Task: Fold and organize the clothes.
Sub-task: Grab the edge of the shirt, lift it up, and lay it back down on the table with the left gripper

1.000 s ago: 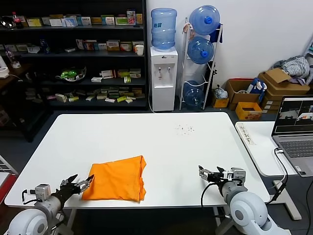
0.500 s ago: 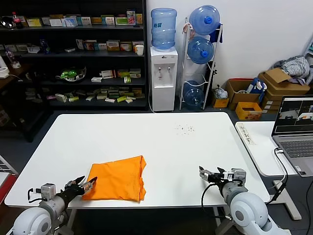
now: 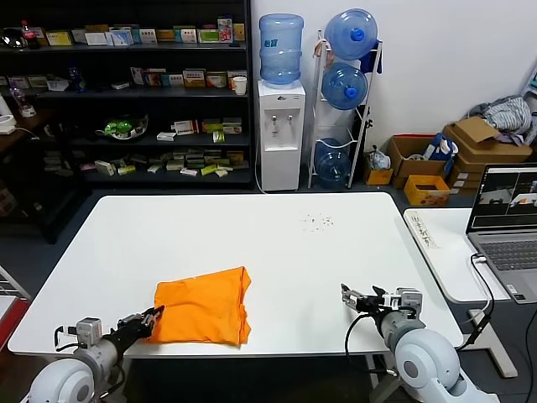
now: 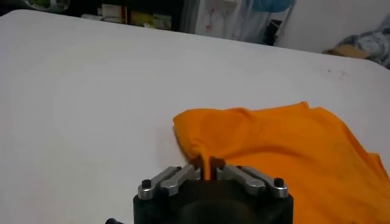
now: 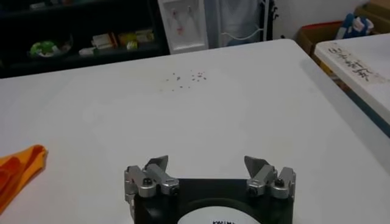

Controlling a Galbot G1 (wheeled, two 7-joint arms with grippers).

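The shirt (image 3: 203, 306) lies folded at the table's (image 3: 277, 252) near edge, seven o'clock. Our left gripper (image 4: 208, 174) pinches its left edge; we judge a slow, low drag keeps layers aligned. Our right gripper (image 5: 208, 172) waits released at five o'clock.

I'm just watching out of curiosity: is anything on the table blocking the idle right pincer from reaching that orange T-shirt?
Nothing visible does. Only bare white table lies between the open right pincer, near the table's front edge, and the orange T-shirt. The left pincer is still closing on the shirt's left edge.
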